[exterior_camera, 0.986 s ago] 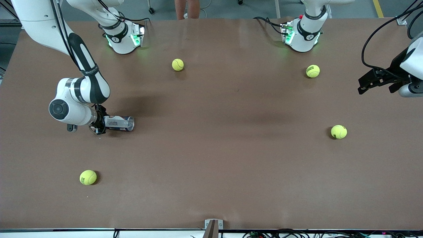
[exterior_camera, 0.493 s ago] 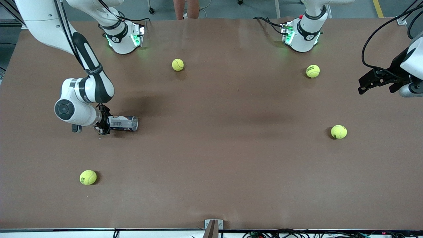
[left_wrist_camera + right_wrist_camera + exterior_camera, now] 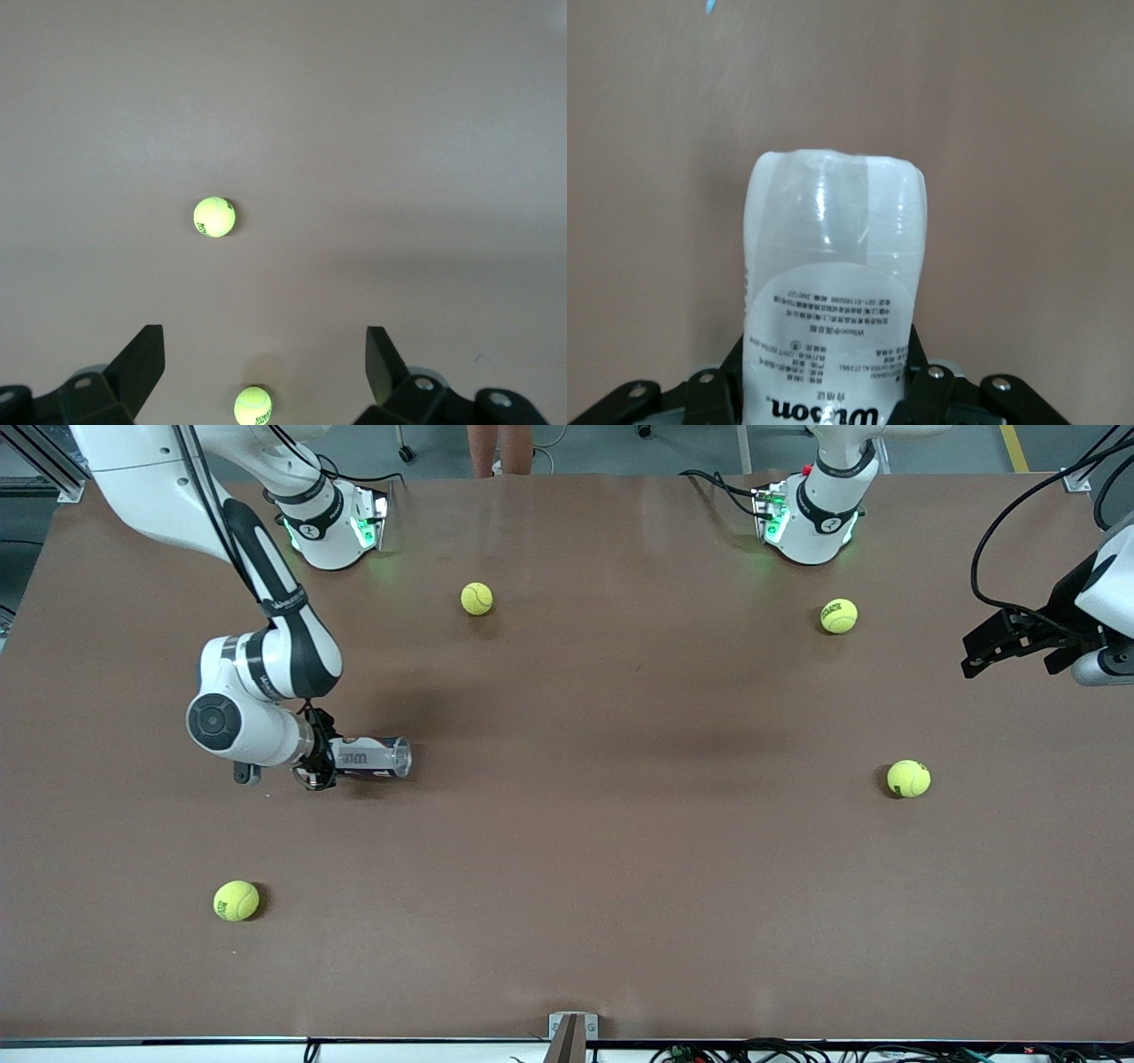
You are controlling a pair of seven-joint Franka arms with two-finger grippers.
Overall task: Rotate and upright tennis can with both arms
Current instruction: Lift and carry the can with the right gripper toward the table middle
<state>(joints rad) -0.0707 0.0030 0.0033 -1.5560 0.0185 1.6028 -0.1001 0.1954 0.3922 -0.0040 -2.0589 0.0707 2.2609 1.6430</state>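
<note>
The tennis can is held on its side, low over the table, clamped at one end by the right gripper, while the left gripper is kept waiting wide open and empty over the left arm's end of the table.

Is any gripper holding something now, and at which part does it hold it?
The right gripper holds the tennis can by one end, the can lying sideways. The left gripper is open and holds nothing.

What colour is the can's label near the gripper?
White with dark print on the tennis can, clearest in the right wrist view.
</note>
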